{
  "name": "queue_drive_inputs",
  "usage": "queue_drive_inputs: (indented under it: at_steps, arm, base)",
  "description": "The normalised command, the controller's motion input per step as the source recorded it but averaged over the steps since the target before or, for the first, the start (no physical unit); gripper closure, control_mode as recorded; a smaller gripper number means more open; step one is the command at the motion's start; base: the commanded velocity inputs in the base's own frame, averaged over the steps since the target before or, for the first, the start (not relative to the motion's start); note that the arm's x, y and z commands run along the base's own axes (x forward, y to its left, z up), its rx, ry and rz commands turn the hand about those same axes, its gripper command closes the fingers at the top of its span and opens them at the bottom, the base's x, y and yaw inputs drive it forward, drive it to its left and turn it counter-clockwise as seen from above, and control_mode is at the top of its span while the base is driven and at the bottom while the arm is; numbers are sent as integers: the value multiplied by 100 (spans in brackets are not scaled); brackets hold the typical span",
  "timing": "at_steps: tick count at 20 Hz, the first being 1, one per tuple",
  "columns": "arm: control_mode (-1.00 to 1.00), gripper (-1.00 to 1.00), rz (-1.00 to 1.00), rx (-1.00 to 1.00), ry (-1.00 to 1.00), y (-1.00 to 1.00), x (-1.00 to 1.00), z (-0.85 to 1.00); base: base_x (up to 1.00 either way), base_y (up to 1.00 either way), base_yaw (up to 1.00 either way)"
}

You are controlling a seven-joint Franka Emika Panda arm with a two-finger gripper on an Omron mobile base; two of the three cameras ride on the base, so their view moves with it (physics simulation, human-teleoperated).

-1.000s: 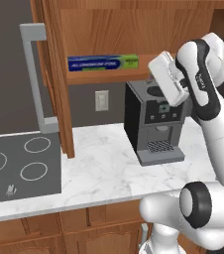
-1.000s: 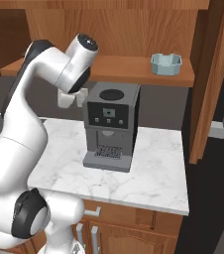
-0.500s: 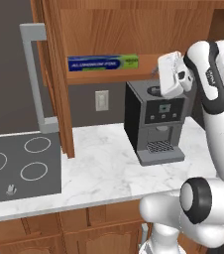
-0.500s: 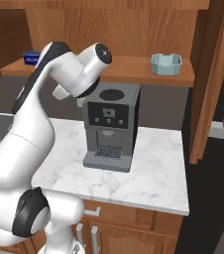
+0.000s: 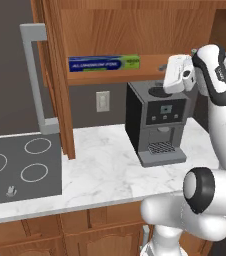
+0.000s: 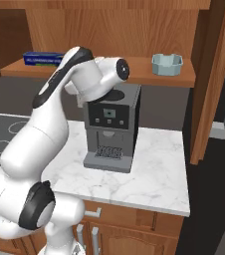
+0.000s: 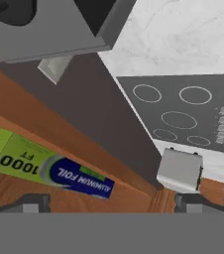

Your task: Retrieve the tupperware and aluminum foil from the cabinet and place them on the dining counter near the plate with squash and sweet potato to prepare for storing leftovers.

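Note:
The aluminum foil [image 5: 104,63] box, dark blue with a lime-green end, lies along the left part of the cabinet [image 5: 110,30] shelf. From the other side the aluminum foil [image 6: 42,59] lies at the shelf's left end, and the pale tupperware [image 6: 167,63] sits far to its right. My gripper [image 5: 166,75] hangs in front of the shelf edge above the coffee machine, right of the foil. In the hand view my gripper [image 7: 111,203] is open with nothing between its tips. There the aluminum foil [image 7: 44,168] lies to the left, on the shelf.
A dark coffee machine [image 5: 157,122] stands on the marble counter [image 5: 100,165] under the shelf. A black cooktop [image 5: 15,167] lies at the left. The open cabinet door [image 5: 55,75] with its grey handle [image 5: 35,80] juts out left of the foil.
The arm's upper part has swung right, and the hand has turned slightly in front of the shelf. The jaws stay open. Foil and tupperware have not moved.

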Motion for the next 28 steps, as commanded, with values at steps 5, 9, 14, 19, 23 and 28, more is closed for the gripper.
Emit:
queue_drive_inputs:
  at_steps: [5,9,14,19,23,28]
  arm:
    - [-100,-100,0,14,8,-22,52,15]
    - [-100,-100,0,5,12,-4,49,26]
    - [-100,-100,0,0,13,0,51,20]
    - [-100,-100,0,0,12,0,48,7]
    - [-100,-100,0,0,11,0,44,0]
    - [-100,-100,5,0,4,1,31,-7]
  base:
    - [0,0,0]
    - [0,0,0]
    - [0,0,0]
    - [0,0,0]
    - [0,0,0]
    - [0,0,0]
